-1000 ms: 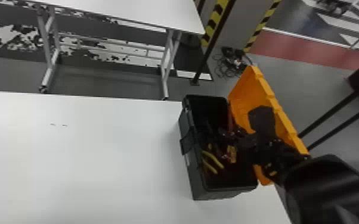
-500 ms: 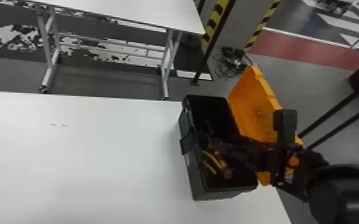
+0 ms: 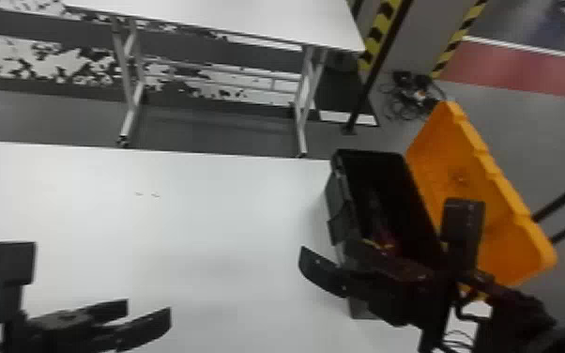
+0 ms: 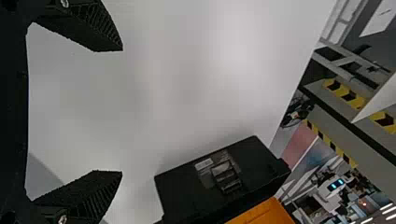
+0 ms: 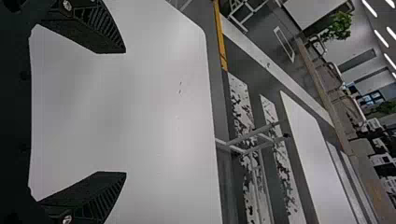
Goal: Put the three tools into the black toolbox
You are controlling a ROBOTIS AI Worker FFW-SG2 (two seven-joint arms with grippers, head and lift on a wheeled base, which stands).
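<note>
The black toolbox (image 3: 338, 211) stands open at the table's right side, its orange lid (image 3: 474, 188) tipped back to the right. Inside lie tools with yellow and red handles (image 3: 385, 241), partly hidden by my right arm; I cannot tell how many. My right gripper (image 3: 326, 257) is over the box's near part, fingers spread and pointing left. At the lower left, my left gripper (image 3: 149, 306) is above the table, apart from the box. In the left wrist view, the gripper (image 4: 122, 111) is open and empty, facing the toolbox (image 4: 224, 182). The gripper (image 5: 125, 112) in the right wrist view is likewise open, holding nothing.
The white table (image 3: 202, 234) spreads left of the toolbox, with two small dark marks on it. Beyond its far edge stand another white table (image 3: 230, 19) and a dark pole (image 3: 375, 70). Cables (image 3: 408, 98) lie on the floor behind the lid.
My right gripper has drawn back from inside the toolbox and turned left above its near part. My left gripper has come into the lower left. The head view has shifted a little to the left.
</note>
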